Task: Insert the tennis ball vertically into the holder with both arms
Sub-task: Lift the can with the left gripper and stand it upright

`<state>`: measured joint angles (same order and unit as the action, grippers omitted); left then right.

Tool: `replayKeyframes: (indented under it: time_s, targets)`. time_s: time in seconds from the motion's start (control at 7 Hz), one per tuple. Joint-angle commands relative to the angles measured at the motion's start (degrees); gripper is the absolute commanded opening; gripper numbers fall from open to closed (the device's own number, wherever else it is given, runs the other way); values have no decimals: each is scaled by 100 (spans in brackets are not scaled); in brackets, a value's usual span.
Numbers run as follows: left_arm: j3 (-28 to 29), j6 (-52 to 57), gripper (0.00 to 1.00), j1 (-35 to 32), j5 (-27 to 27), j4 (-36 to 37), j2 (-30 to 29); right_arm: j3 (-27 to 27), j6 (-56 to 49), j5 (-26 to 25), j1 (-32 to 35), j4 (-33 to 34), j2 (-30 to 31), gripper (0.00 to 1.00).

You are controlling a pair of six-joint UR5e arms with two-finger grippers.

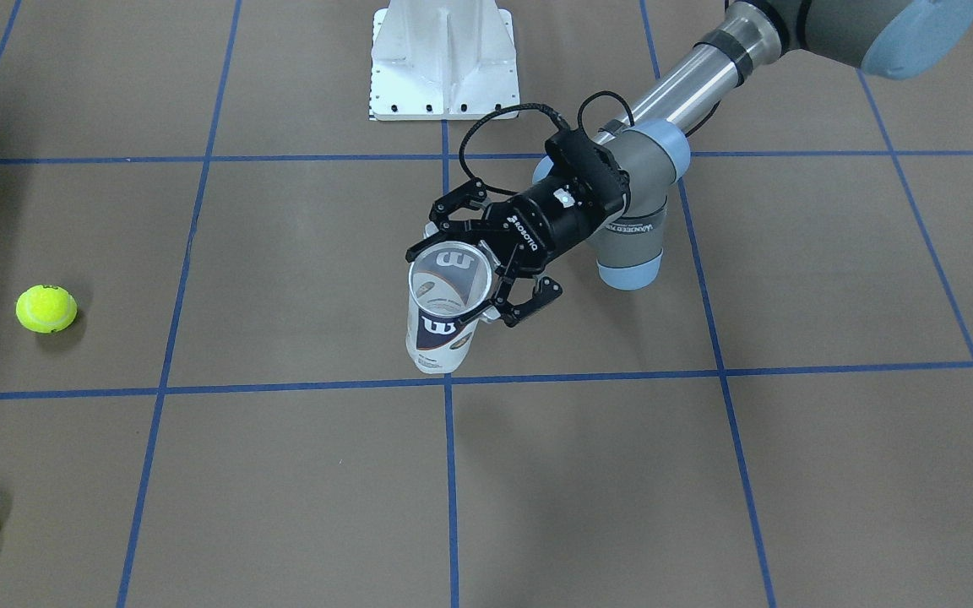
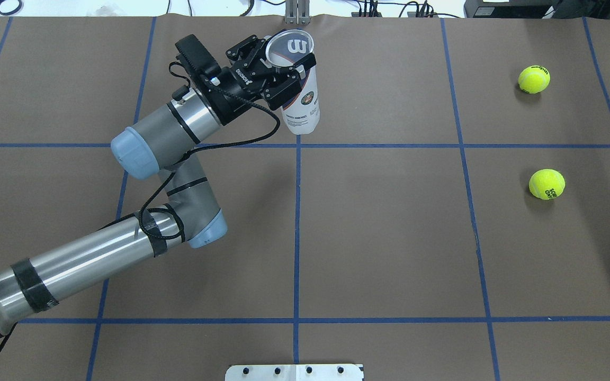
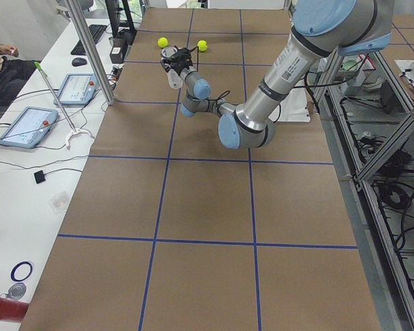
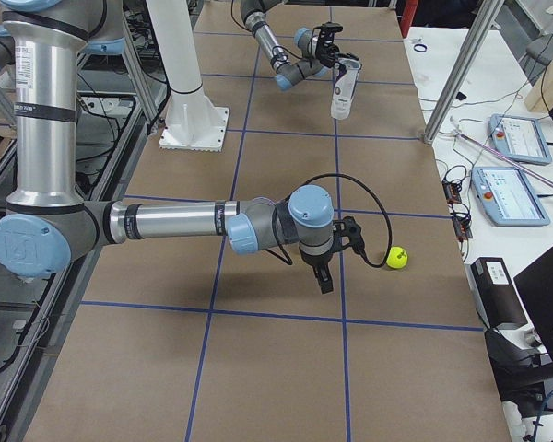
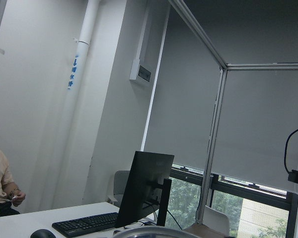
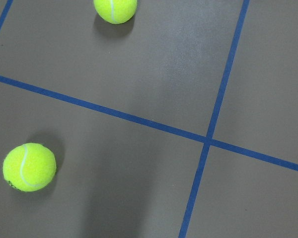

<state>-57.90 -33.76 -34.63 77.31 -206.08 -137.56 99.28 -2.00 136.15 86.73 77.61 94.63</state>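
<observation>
- The left arm reaches across the brown bench, which is marked with a blue tape grid.
- The left jaws are closed around the holder, a clear tube with a white and navy label, gripping it just below its rim.
- The holder is roughly upright with its open mouth facing up. Its base is over the bench's centre line. The base hangs clear of the bench.
- Two yellow tennis balls lie on the bench on the robot's right, well apart from the holder.
- The right arm stretches high over the bench, and its right jaws point down near one ball. They are open.
- A white pedestal base stands at the robot's edge.
</observation>
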Motion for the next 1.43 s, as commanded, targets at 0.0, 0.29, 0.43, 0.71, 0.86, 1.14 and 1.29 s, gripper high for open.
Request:
replayKeyframes:
  time_s: [0.0,0.29,0.43,0.71,0.86,1.14,1.29]
  targets:
    - [216,141,80,245,-58,-108,176,-6,7,25,2,9,-23,99]
    - [217,283,80,597,-284,-91,150,3,7,78,2,9,-32,99]
    - [217,518,79,633,-313,-82,141,-6,7,69,-7,9,-23,99]
    - [226,931,80,625,-269,-82,132,-14,16,69,-7,9,-50,99]
    - [252,959,80,624,-260,-82,150,-6,242,87,-7,-8,-76,99]
    - [279,959,80,668,-260,-82,150,47,926,113,-120,-17,-198,99]
    - [270,959,80,712,-260,-82,150,221,1643,96,-409,-9,-277,99]
